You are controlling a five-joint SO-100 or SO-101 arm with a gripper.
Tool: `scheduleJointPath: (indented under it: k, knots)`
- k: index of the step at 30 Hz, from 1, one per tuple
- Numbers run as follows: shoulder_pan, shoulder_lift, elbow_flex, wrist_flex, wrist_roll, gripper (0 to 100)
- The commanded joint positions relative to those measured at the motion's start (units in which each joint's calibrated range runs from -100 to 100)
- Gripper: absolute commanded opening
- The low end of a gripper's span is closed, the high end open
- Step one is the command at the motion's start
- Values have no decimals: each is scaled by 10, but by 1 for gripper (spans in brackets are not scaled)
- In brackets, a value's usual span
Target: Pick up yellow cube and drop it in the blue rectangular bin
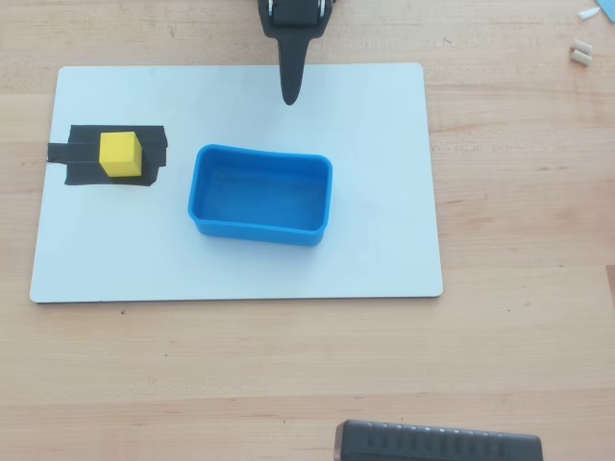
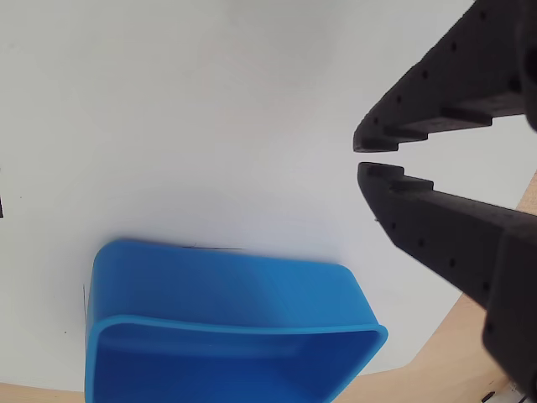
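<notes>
The yellow cube (image 1: 120, 154) sits on a black tape patch (image 1: 72, 154) at the left of a white board (image 1: 375, 250) in the overhead view. The blue rectangular bin (image 1: 258, 230) lies empty in the middle of the board, to the right of the cube. My gripper (image 1: 288, 96) hangs over the board's far edge, above the bin and well to the right of the cube. In the wrist view the gripper (image 2: 362, 158) has its fingertips almost touching and holds nothing. The bin (image 2: 235, 323) lies below it. The cube is out of the wrist view.
The board lies on a wooden table (image 1: 519, 317). A black ribbed object (image 1: 437, 444) sits at the near edge of the overhead view. Small white bits (image 1: 580, 50) lie at the top right.
</notes>
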Motion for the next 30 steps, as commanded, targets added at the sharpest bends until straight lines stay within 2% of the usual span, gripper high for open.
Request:
scheduleJointPath:
  k: [1,16,30]
  knots:
    - [30,-13,-18,-3,4,0]
    - [40,9,-65,9,13,0]
    - [108,403,-456,52,55,0]
